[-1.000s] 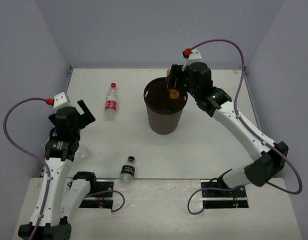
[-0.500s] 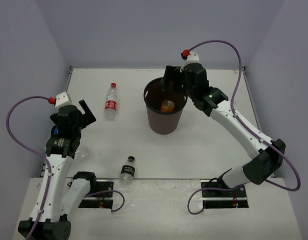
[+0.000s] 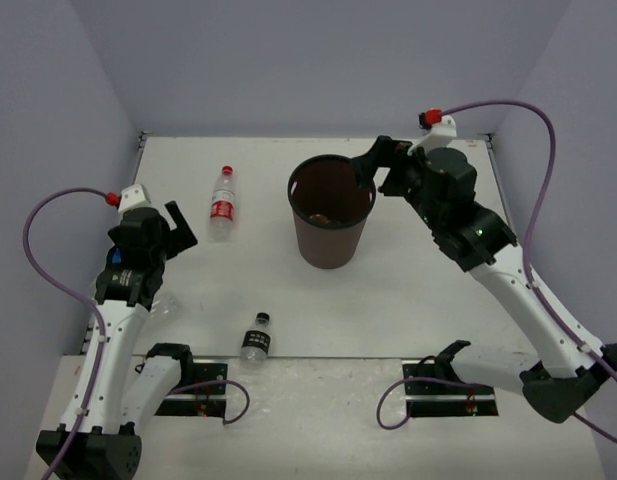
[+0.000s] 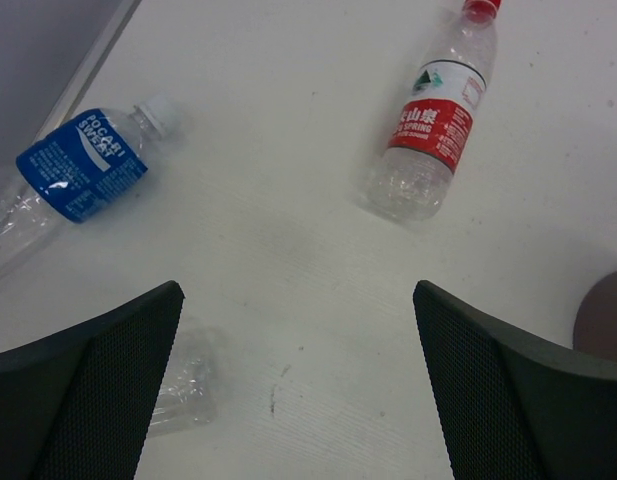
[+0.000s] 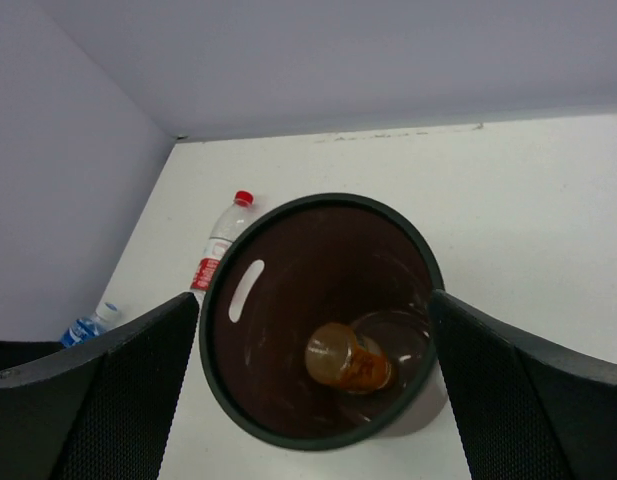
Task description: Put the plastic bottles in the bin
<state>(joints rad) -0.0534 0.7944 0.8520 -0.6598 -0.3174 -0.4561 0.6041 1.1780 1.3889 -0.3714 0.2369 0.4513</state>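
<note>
Released orange plastic bottle [image 5: 348, 362] lies in round bin [image 5: 250, 340].

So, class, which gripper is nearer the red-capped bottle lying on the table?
Left. The left gripper hovers just left of the red-capped bottle; the right gripper hovers at the bin's right rim.

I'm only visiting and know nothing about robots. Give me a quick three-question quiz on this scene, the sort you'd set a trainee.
1. True or false: the orange bottle lies inside the bin.
2. In the overhead view, which bottle is lowest in the picture? A. the red-label bottle B. the dark-label bottle C. the orange bottle
3. One word: are the right arm's jaws open or shut?

Key: 1 true; 2 B; 3 open.
</note>
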